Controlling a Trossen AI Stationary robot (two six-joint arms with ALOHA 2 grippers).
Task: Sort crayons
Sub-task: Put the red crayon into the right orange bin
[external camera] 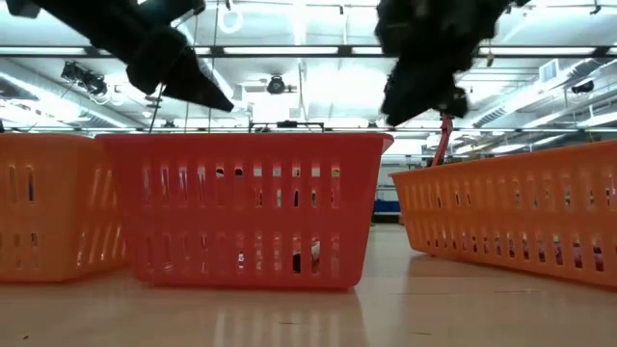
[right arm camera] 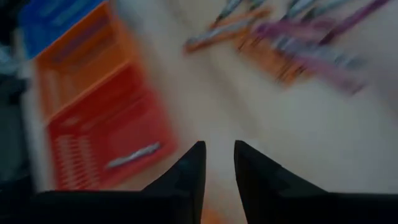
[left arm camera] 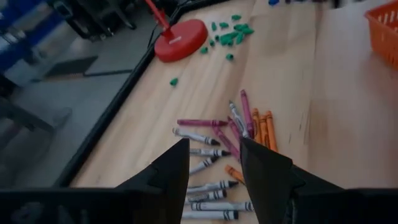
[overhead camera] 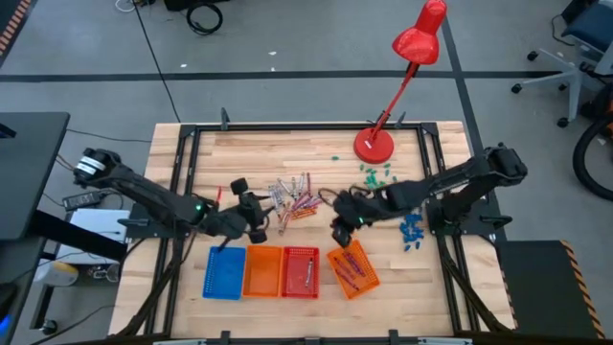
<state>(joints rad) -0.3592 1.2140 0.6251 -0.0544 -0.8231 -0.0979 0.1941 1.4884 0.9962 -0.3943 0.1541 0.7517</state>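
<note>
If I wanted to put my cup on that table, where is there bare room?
Bare wood lies at the far left corner, beyond the crayons and left of the red lamp, and along the near edge in front of the baskets. The middle is crowded: crayons, both grippers, green bits and blue bits.

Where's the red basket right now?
In the high view, the red basket sits near the table's front edge, between two orange baskets, one crayon inside.

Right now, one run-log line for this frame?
left gripper: open, over crayons | right gripper: open, empty, near tilted orange basket | red basket: one grey crayon
</note>
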